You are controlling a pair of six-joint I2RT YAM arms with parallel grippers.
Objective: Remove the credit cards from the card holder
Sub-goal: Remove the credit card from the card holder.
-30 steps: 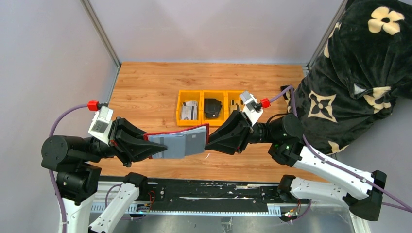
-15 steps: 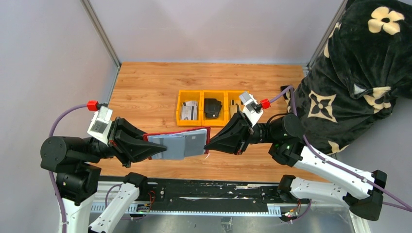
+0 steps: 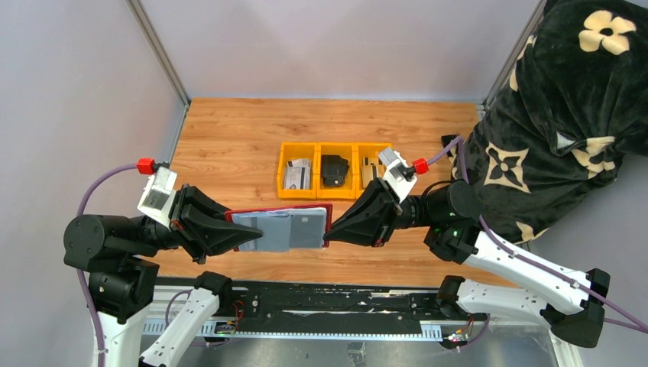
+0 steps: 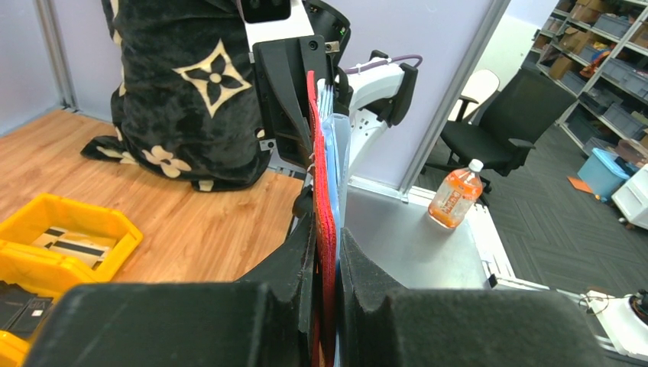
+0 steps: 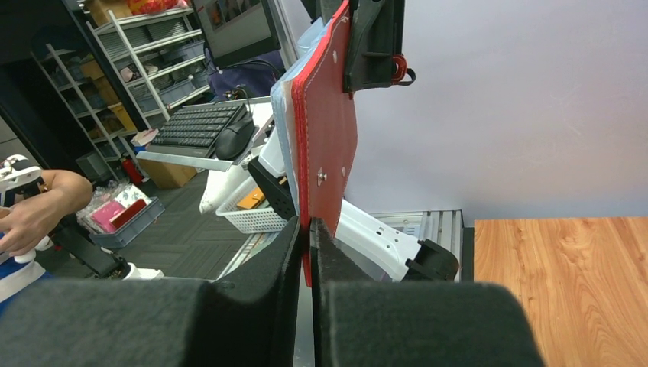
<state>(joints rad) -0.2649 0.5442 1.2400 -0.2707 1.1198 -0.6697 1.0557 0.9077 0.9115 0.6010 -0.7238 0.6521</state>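
Above the tabletop's (image 3: 229, 145) near edge the card holder (image 3: 264, 229) hangs open, long axis running left to right, left gripper (image 3: 246, 235) pinching its left end, right gripper (image 3: 328, 234) clamped on its red right edge, grey credit cards (image 3: 308, 229) lying nearest that right gripper.

You have two grippers: left gripper (image 3: 243, 235), right gripper (image 3: 330, 233). One card holder (image 3: 283, 228). Three yellow bins (image 3: 299, 144) in a row. Several black cards (image 3: 334, 170). The loose credit cards (image 3: 298, 174) overlap, so you can't get a count. One flowered blanket (image 3: 558, 99). One bottle (image 4: 454, 199), one keyboard (image 5: 200, 125), one office chair (image 4: 508, 126).
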